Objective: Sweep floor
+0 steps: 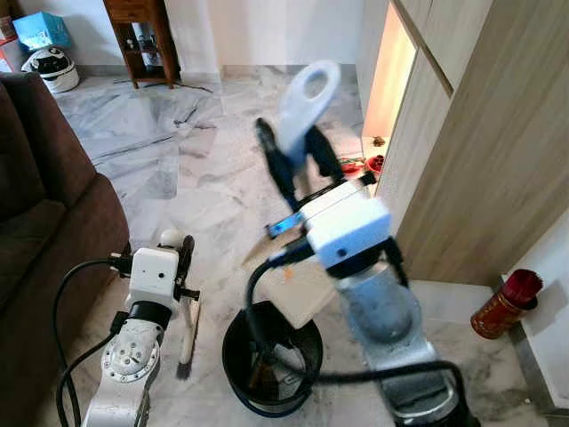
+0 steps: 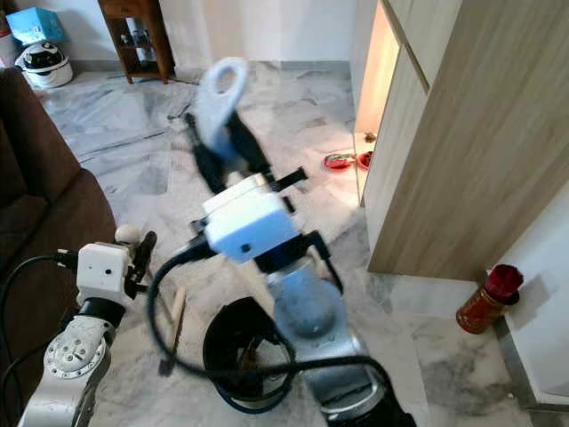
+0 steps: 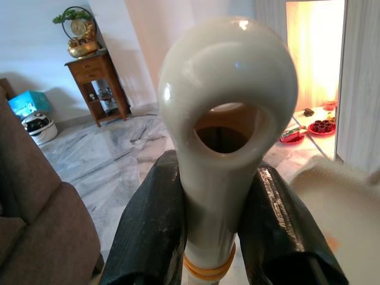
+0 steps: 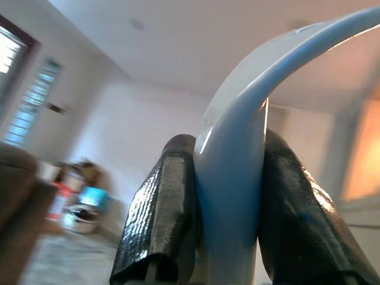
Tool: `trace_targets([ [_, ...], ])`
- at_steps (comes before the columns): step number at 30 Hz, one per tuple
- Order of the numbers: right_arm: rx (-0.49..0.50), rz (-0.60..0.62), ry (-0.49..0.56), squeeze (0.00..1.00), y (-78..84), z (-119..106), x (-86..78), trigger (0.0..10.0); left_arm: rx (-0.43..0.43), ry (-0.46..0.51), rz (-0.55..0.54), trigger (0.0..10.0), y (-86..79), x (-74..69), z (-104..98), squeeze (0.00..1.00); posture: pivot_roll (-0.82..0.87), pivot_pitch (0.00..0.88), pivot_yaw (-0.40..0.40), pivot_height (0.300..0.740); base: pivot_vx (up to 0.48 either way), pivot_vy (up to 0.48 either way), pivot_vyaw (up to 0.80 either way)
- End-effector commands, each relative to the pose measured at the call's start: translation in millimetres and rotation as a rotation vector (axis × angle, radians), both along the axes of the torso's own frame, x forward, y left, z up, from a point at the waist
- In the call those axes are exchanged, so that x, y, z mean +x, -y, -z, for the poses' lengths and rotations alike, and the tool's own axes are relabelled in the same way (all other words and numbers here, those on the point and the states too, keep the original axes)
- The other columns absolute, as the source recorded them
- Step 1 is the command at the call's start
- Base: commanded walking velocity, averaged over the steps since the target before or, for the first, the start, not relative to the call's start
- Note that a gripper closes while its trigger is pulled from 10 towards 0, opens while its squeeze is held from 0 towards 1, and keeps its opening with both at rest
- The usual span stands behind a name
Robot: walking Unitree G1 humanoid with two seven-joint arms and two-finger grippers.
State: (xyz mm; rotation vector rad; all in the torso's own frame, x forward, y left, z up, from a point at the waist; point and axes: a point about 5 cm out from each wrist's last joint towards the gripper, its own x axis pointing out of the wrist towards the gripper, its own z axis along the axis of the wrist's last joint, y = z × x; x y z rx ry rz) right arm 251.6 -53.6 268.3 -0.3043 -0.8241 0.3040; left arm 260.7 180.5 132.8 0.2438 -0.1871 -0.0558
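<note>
My right gripper (image 1: pixel 298 153) is raised at the centre, shut on the pale blue-white loop handle (image 1: pixel 308 93) of a dustpan. Its cream pan (image 1: pixel 307 294) tilts down over a black bin (image 1: pixel 233 356) on the marble floor. The right wrist view has the same handle (image 4: pixel 237 148) squeezed between the two black fingers (image 4: pixel 160 208). At the lower left, my left gripper (image 1: pixel 180 256) is shut on a hand brush with a cream loop handle (image 3: pixel 228 89). The brush's dark bristles (image 1: pixel 185 365) rest on the floor just left of the bin.
A brown sofa (image 1: pixel 44 222) fills the left side. A tall wooden cabinet (image 1: pixel 480 133) stands on the right, with a red canister (image 1: pixel 504 304) by its base. Red dishes (image 1: pixel 356 165) lie near the lit opening. A wooden side table (image 1: pixel 142 36) and a helmet (image 1: pixel 53 67) stand far back.
</note>
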Motion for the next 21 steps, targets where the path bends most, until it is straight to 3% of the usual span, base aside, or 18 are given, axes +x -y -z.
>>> trace_targets([
  [1, 0.008, 0.12, 0.058, 0.0, 20.2, -11.1, 8.6, 10.0, 0.014, 0.046, 0.009, 10.0, 1.0, 2.1, -7.8, 0.0, 0.03, 0.078, 0.051, 0.74, 0.0, 0.0, 0.0],
  [7, 0.008, 0.265, 0.009, 0.0, 56.0, -0.2, 24.2, 10.0, 0.012, 0.045, 0.008, 10.0, 1.1, 2.2, -7.3, 0.0, 0.03, 0.078, 0.051, 0.74, 0.0, 0.0, 0.0],
  [11, 0.149, 0.397, -0.08, 0.0, 95.5, 18.4, 34.8, 10.0, 0.009, 0.039, 0.011, 10.0, 1.3, 2.1, -5.5, 0.0, 0.03, 0.079, 0.05, 0.74, 0.0, 0.0, 0.0],
  [17, 0.208, 0.483, -0.162, 0.0, 124.6, 43.7, 41.3, 10.0, 0.005, 0.039, 0.014, 10.0, 2.0, 1.8, -5.7, 0.0, 0.03, 0.078, 0.05, 0.74, 0.0, 0.0, 0.0],
  [21, 0.165, 0.537, -0.178, 0.0, 136.1, 56.1, 44.2, 10.0, 0.002, 0.039, 0.016, 10.0, 2.3, 1.3, -5.3, 0.0, 0.03, 0.078, 0.05, 0.74, 0.0, 0.0, 0.0],
])
